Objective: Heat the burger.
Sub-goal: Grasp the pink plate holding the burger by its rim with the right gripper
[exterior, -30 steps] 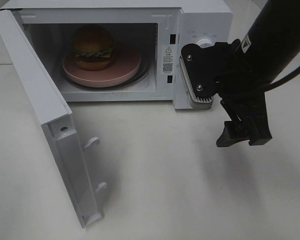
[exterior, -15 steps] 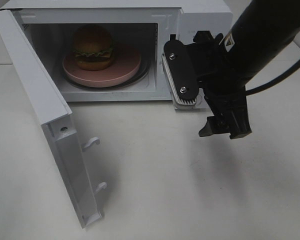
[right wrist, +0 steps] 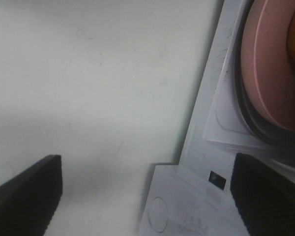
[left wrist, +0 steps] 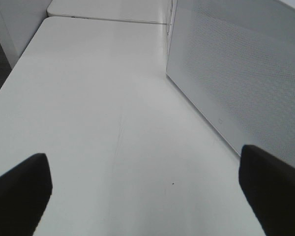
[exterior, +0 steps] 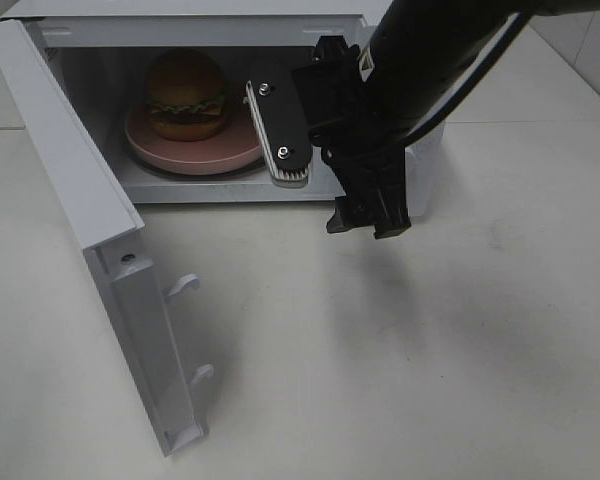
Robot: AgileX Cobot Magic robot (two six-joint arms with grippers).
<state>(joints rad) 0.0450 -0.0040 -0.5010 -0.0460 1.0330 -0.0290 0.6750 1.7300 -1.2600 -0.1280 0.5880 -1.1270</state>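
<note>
1. The white table (exterior: 460, 380) fills the scene, bare in front of the oven, so there is nothing loose down there to knock.
2. The microwave (exterior: 180, 12) sits at the back with its cavity fully exposed, which means no heating can start yet.
3. The door (exterior: 90, 230) is swung wide toward the camera, latch hooks facing out. If it gets pushed from a bad angle, it could bounce off the latch instead of clicking home, or the whole oven could slide on the smooth table.
4. The right arm (exterior: 430, 50) reaches across in front of the control panel, hiding it. An elbow or wrist brushing the cavity edge is the live risk here.
5. The right gripper (exterior: 330, 190) hangs just outside the opening, fingers spread with nothing between them.
6. The left gripper (left wrist: 147, 191), seen only from its wrist camera, is spread wide and empty too, beside the door's perforated panel.
7. The pink plate (exterior: 195, 150) rests on the turntable.
8. The burger (exterior: 186, 95) stands upright on that plate, toward the back left; a stray nudge could topple it.
</note>
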